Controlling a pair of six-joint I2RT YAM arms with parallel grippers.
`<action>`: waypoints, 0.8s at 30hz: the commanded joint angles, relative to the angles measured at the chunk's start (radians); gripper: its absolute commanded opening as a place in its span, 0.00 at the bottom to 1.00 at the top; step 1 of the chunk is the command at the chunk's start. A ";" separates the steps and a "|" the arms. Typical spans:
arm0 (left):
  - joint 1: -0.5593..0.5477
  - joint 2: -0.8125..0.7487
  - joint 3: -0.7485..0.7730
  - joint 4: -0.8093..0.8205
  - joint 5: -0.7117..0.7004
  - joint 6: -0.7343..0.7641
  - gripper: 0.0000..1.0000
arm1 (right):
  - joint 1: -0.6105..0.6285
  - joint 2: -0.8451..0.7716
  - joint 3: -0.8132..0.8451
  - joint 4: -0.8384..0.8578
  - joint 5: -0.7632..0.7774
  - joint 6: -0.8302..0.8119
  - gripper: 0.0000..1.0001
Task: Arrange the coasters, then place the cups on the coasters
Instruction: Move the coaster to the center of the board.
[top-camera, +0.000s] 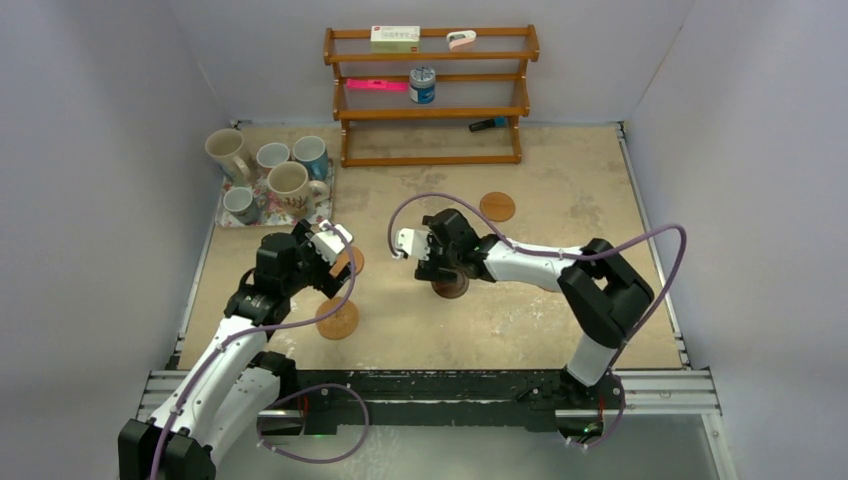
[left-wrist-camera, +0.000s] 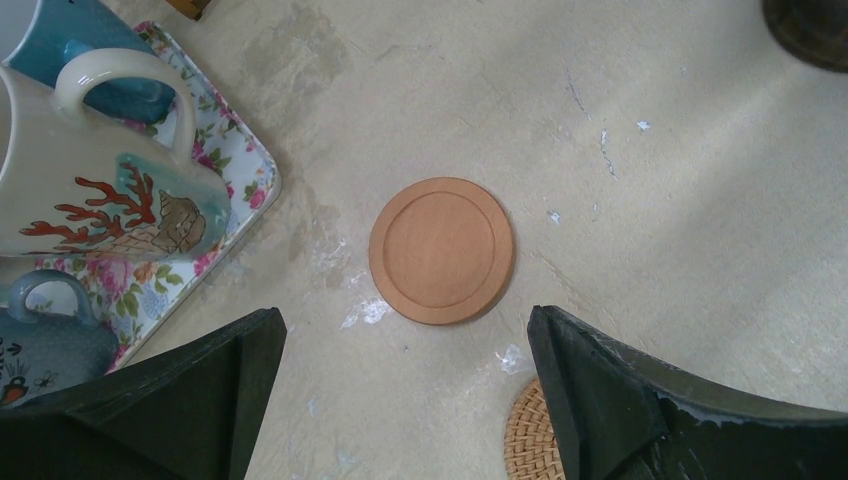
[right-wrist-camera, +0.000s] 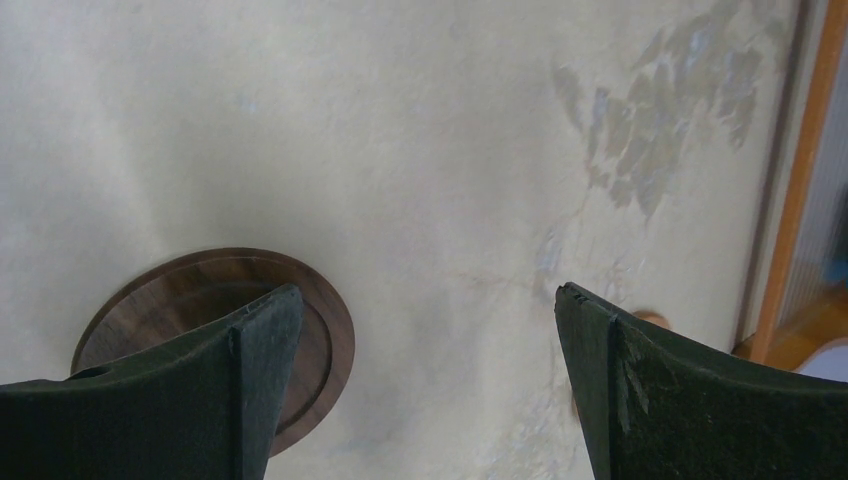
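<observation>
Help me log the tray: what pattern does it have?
The tray is white with pink flowers and green leaves; the left wrist view shows it best.

A tan-orange coaster (left-wrist-camera: 441, 250) and a dark brown coaster (right-wrist-camera: 180, 290) are seen; the tray (left-wrist-camera: 243, 166) is patterned with pink flowers.

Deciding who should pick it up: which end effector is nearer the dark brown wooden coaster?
Right. The right end effector hangs open partly over the dark brown coaster; the left end effector is off to its left, over a tan coaster.
</observation>
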 joint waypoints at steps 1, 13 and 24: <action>0.005 -0.020 -0.003 0.041 0.004 -0.007 1.00 | 0.015 0.103 0.077 0.051 0.112 0.069 0.99; 0.005 -0.019 -0.005 0.043 0.010 -0.006 1.00 | 0.013 0.158 0.128 0.089 0.246 0.084 0.99; 0.005 -0.007 -0.005 0.048 0.001 -0.003 1.00 | 0.007 0.176 0.223 0.033 0.336 0.092 0.99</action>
